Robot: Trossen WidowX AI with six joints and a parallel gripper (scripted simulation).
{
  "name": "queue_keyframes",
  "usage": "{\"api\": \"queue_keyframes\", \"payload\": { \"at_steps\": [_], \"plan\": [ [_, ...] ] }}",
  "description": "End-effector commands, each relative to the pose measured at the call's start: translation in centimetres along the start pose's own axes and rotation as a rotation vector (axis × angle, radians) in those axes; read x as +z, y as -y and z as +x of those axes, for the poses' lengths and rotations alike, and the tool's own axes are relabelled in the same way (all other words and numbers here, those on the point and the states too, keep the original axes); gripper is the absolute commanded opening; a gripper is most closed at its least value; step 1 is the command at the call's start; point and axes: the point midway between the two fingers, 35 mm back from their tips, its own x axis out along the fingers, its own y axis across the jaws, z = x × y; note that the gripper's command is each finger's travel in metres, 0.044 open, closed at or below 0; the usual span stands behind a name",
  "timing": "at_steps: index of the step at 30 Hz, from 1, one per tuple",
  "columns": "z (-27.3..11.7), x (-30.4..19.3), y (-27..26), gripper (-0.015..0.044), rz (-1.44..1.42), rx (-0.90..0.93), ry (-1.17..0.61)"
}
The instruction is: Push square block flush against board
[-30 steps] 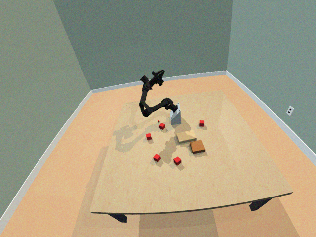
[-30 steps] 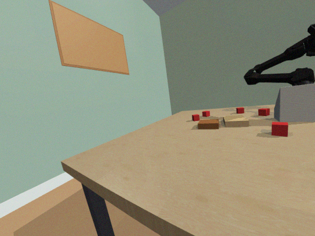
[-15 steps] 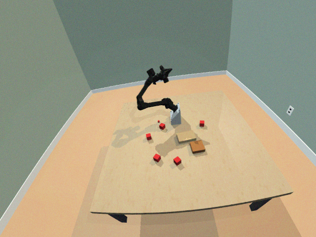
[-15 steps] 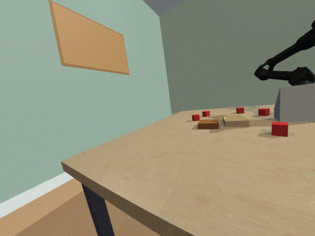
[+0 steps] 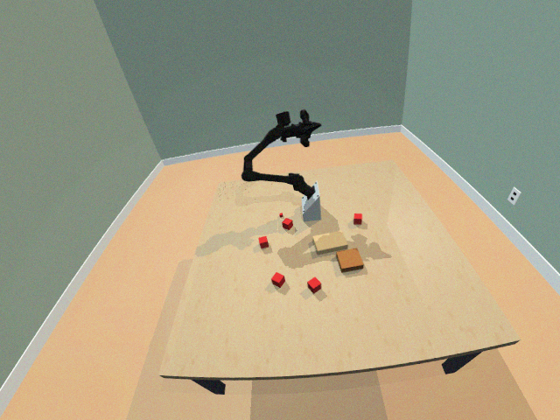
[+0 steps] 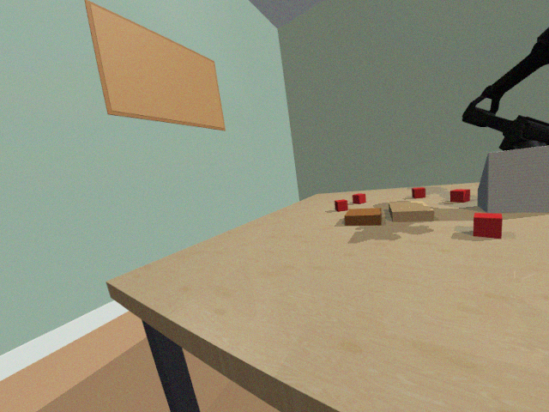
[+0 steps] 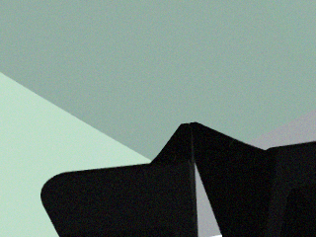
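The square block (image 5: 350,259) (image 6: 363,217), orange-brown, lies flat on the table. The board (image 5: 330,241) (image 6: 410,211), pale tan and longer, lies flat beside it, nearer the arm's base. A narrow gap shows between them in the exterior view; the block is offset toward one end of the board, and I cannot tell how parallel their sides are. My gripper (image 5: 320,124) (image 7: 189,130) is shut and empty, raised high above the table and well away from both parts. It is out of view in the exterior view.
Red cubes stand around the parts: one (image 5: 357,219) (image 6: 487,225) to the right of the base, others (image 5: 287,223) (image 5: 263,241) to the left, and two (image 5: 277,279) (image 5: 314,284) in front. A tiny red cube (image 5: 281,214) lies near the grey base (image 5: 311,210).
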Motion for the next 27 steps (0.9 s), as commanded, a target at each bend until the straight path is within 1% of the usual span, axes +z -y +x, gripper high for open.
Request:
{"api": "queue_keyframes", "payload": {
  "at_steps": [1,9,27],
  "plan": [
    [2.2,-0.8,-1.4,0.0,0.071,0.094,0.001],
    [5.5,-1.7,-4.2,0.0,0.169,0.254,-0.004],
    [13.0,-3.0,-15.0,0.0,0.48,0.722,-0.035]
  ]
}}
